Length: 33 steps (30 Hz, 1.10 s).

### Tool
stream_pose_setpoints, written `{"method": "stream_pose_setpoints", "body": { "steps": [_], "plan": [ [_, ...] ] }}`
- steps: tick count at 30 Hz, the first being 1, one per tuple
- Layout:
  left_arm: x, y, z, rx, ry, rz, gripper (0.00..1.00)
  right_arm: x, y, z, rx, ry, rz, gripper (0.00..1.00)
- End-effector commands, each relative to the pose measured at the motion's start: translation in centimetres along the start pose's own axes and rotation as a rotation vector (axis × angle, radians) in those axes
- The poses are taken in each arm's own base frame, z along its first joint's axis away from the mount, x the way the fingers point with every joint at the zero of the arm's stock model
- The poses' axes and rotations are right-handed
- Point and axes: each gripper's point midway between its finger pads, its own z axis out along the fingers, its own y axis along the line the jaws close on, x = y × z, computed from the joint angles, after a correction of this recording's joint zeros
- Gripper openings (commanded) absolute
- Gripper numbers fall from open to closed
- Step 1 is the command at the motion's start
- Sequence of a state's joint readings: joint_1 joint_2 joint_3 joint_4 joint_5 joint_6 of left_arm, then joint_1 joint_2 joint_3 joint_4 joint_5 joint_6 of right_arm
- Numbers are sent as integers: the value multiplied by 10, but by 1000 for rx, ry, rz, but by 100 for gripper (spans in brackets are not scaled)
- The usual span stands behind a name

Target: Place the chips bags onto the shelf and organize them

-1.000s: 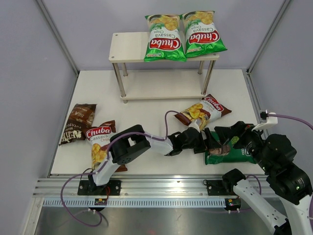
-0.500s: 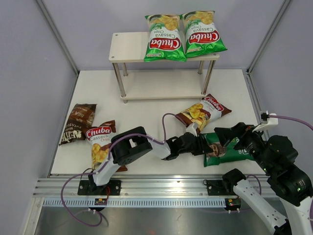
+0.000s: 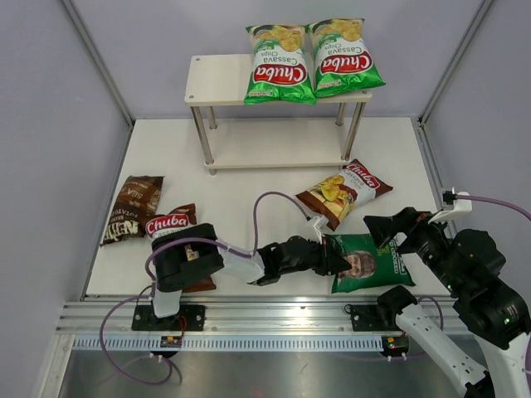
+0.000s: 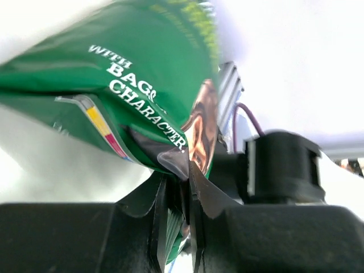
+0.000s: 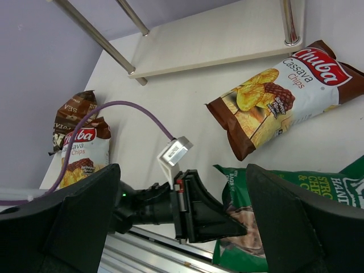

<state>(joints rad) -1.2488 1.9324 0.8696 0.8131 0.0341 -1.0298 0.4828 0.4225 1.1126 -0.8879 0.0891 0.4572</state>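
My left gripper (image 3: 335,259) is shut on the left edge of the dark green chips bag (image 3: 369,264), which lies near the table's front right. In the left wrist view the bag's (image 4: 142,74) crimped edge sits pinched between the jaws of the gripper (image 4: 177,187). My right gripper (image 3: 400,227) hovers open just right of that bag (image 5: 296,193), holding nothing. Two bright green Chuba bags (image 3: 280,65) (image 3: 344,58) lie on the shelf's top board (image 3: 220,79). One brown-and-white Chuba bag (image 3: 344,192) lies mid-table. Another (image 3: 170,232) lies at the left, beside the dark brown Kettle bag (image 3: 133,209).
The shelf's lower board (image 3: 278,143) carries nothing. Silver legs (image 3: 203,141) stand at its corners. A metal rail (image 3: 265,319) runs along the table's near edge. My left arm's purple cable (image 3: 265,203) loops over the table's middle.
My left gripper has closed on the dark green bag's edge and drawn back to the left, dragging and turning the bag with it. The right arm has barely moved.
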Motion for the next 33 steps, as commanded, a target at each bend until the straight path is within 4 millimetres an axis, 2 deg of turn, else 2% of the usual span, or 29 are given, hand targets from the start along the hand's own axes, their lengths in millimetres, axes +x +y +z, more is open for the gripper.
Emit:
{"method": "stream_pose_setpoints", "body": {
  "steps": [1, 2, 3, 4, 6, 9, 10, 12, 13, 16, 22, 23, 24, 25, 27, 28, 29, 30, 32, 33],
  "plan": [
    [-45, -50, -22, 145, -168, 105, 0, -14, 1, 0, 0, -56, -16, 100],
    [-42, -44, -28, 130, -164, 109, 0, -14, 2, 1, 1, -54, -16, 99],
    [-48, -51, -35, 141, -184, 114, 0, -15, 1, 0, 2, -58, -17, 99],
    [-46, -46, -41, 129, -181, 125, 0, -16, 2, 0, 1, -63, -17, 99],
    [-52, -55, -51, 147, -198, 135, 0, -17, 1, 1, 7, -66, -18, 99],
    [-51, -57, -63, 154, -192, 172, 0, -20, 0, 0, 12, -78, -20, 100],
    [-55, -67, -69, 176, -198, 185, 0, -21, 1, 0, 10, -82, -20, 100],
    [-52, -62, -77, 162, -182, 221, 0, -24, 0, -1, 17, -94, -21, 99],
    [-58, -72, -86, 183, -204, 235, 0, -25, -1, 0, 26, -98, -21, 99],
    [-63, -69, -101, 149, -224, 256, 0, -27, -5, 2, 51, -104, -27, 99],
    [-92, -89, -141, 89, -279, 346, 0, -23, -10, 14, 85, -76, -31, 100],
    [-93, -86, -146, 58, -271, 354, 0, -21, -10, 17, 88, -71, -28, 99],
    [-105, -97, -161, 65, -319, 355, 0, -22, -9, 18, 81, -74, -28, 99],
    [-104, -89, -166, 17, -302, 374, 0, -23, -8, 18, 81, -77, -26, 100],
    [-122, -101, -187, 1, -359, 382, 0, -25, -10, 19, 94, -86, -25, 100],
    [-122, -94, -192, -46, -342, 400, 0, -27, -10, 18, 97, -89, -25, 100],
    [-126, -96, -199, -58, -354, 404, 0, -29, -10, 17, 100, -97, -27, 99],
    [-140, -107, -212, -59, -398, 402, 0, -31, -12, 17, 111, -103, -28, 99],
    [-145, -102, -222, -121, -394, 423, 0, -35, -14, 16, 126, -114, -32, 99],
    [-160, -116, -232, -121, -439, 420, 0, -36, -14, 16, 130, -120, -33, 99]
  ]
}}
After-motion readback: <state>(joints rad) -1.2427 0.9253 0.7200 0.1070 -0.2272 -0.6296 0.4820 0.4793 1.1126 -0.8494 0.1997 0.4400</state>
